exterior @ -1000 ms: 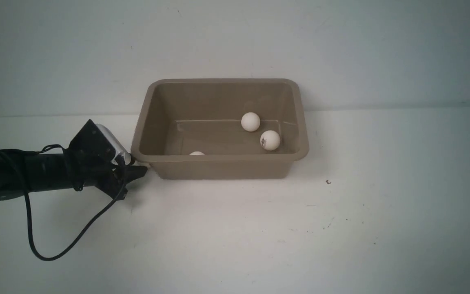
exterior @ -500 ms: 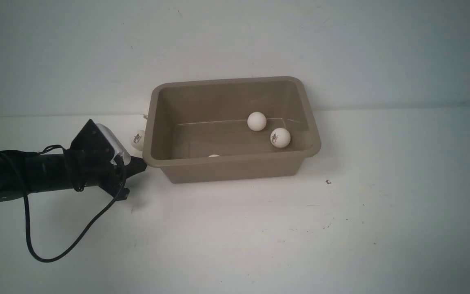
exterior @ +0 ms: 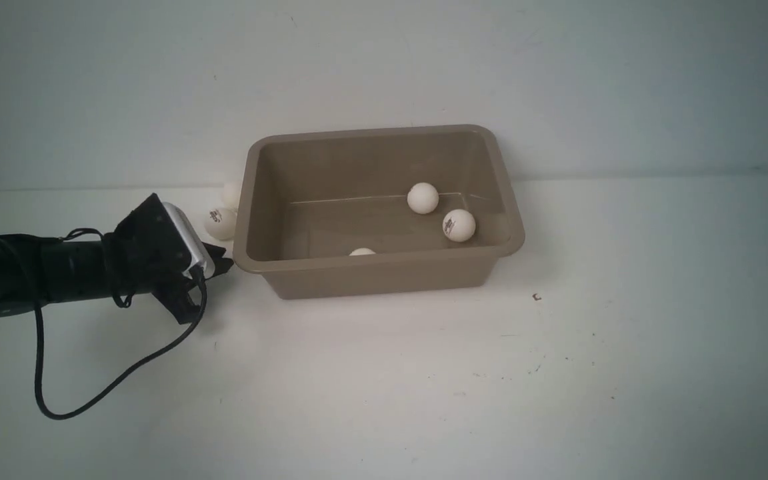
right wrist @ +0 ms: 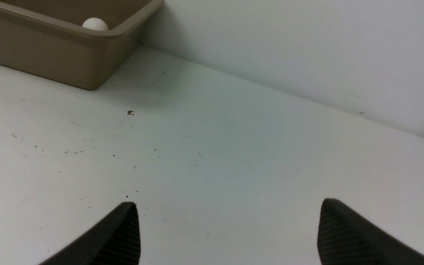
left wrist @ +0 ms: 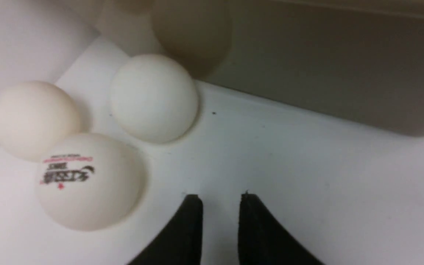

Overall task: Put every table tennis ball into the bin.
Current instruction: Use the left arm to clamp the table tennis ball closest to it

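White tabletop (exterior: 424, 373) runs back to a pale wall (exterior: 384, 67). Since a second ago the bin (exterior: 384, 280) has slid to the right and turned slightly. This has uncovered table tennis balls on the table off its left end: a logo ball (exterior: 220, 223) and, behind it, a plain ball (exterior: 230, 195) by the bin's rim. The left wrist view shows three clustered there. Inside the bin, shifted along with it, lie a far ball (exterior: 423, 198), a marked ball (exterior: 459, 225) toward the right end and a near ball (exterior: 362, 252) half hidden by the front rim. The left gripper (exterior: 221, 263) has barely moved. It is slightly open and empty, with its tips just short of the bin's near left corner. The loose balls sit in a tight pocket between bin and wall. Bare table spreads wide in front and to the right, where the right gripper (right wrist: 228, 208) hangs released and empty.
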Controlling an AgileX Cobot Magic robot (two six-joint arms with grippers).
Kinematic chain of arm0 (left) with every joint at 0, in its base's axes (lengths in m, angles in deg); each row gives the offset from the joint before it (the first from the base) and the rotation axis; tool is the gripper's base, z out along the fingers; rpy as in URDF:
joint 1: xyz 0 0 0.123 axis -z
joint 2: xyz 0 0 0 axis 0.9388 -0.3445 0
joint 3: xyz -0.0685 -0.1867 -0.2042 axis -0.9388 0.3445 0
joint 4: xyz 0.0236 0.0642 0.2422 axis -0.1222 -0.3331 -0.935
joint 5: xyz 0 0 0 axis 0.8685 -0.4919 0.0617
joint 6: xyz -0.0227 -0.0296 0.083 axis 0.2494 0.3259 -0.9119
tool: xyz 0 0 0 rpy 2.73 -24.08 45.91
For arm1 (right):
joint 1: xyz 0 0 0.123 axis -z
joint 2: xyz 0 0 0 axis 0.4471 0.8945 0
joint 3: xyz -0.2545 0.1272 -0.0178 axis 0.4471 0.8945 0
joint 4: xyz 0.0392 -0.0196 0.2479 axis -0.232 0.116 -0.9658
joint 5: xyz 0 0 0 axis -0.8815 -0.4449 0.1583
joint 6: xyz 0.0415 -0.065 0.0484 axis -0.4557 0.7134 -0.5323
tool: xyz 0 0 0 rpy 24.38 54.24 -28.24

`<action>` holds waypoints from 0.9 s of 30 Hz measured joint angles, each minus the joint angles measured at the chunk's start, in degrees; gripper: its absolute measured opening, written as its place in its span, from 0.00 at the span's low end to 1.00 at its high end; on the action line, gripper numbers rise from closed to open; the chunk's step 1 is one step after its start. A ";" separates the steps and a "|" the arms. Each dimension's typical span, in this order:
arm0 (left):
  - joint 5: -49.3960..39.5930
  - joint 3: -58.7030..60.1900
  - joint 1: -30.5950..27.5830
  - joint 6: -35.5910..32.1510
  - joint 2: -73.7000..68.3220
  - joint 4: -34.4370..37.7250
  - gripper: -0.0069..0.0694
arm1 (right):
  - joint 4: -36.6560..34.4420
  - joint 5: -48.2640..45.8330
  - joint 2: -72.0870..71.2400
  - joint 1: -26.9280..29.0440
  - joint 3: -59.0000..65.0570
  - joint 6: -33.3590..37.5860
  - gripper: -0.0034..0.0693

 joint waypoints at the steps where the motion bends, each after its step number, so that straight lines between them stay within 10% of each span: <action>1: 0.00 -0.13 0.00 0.05 0.00 0.00 0.30 | 0.00 0.00 0.00 0.00 0.00 0.00 0.86; 12: 3.91 -5.10 0.00 25.70 1.26 -0.12 0.64 | 0.00 0.00 0.00 0.00 0.00 0.00 0.86; 27: 7.58 -7.38 0.00 27.54 1.96 -0.05 0.65 | 0.00 0.00 0.00 0.00 0.00 0.00 0.86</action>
